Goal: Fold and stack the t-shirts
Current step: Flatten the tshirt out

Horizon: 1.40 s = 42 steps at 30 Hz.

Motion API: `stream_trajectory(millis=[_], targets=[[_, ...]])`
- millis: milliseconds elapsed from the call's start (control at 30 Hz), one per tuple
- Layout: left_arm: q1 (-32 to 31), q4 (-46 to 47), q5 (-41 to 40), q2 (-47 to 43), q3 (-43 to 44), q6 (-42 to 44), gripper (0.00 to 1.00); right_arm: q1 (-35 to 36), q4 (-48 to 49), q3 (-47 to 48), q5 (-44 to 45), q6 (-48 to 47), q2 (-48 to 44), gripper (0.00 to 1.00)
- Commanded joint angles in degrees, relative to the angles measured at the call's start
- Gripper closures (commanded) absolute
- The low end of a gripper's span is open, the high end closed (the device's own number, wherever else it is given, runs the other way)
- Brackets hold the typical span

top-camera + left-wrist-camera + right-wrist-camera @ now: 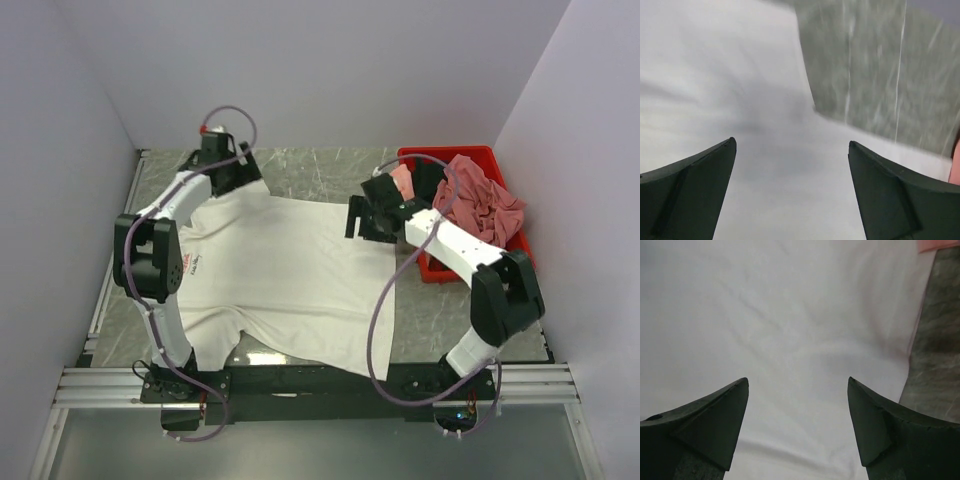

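A large white t-shirt [295, 275] lies spread flat on the marble table [320, 170], with a small red-and-white print [195, 260] near its left edge. My left gripper [237, 183] hovers at the shirt's far left corner. In the left wrist view the left gripper [792, 145] is open, with white cloth [740, 100] and some bare marble below it. My right gripper [358, 218] sits at the shirt's far right edge. It too is open over the white shirt [790, 315], as the right wrist view of the right gripper [797, 382] shows. A dusty rose tee [485, 200], a light pink tee [402, 180] and a black tee [430, 182] lie bunched in the bin.
The red plastic bin [470, 153] stands at the far right, just behind my right arm. White walls close in the table on three sides. Bare marble [880, 65] shows beyond the shirt's far edge and bare marble [940, 350] shows to its right.
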Motion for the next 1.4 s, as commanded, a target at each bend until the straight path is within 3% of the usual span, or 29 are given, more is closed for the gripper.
stream_trajectory(millis=[0,133,300,633,1067,1200,1367], targets=[[-2.48,0.15,-1.07,-3.02,-8.01,-3.12,0.01,-3.12,1.50,4.10,0.50,0.52,5.34,0.14],[-2.48,0.44,-1.15,-1.80,-11.02,-3.30,0.00,-5.84,1.50,8.49,-0.99,0.08,12.01,0.14],[-2.22,-2.90,-5.80,3.21,-6.19,-2.68,0.01,-6.90,-1.31,16.84,1.02,-1.67,20.98,0.14],[0.24,-4.92,-6.33,12.61,1.54,-3.29,0.01,-8.05,-7.11,30.37,-0.64,-3.52,34.61,0.15],[4.28,-7.91,-0.19,22.64,14.90,-1.63,0.01,-10.51,-17.92,61.03,-6.08,-9.41,53.49,0.18],[4.55,-10.81,2.36,25.37,22.02,0.12,0.01,-11.30,-17.31,64.40,-10.39,-9.67,54.83,0.18],[4.63,-6.09,6.58,21.07,22.55,2.24,0.01,-11.21,-13.01,59.40,-12.33,-11.43,47.99,0.18]])
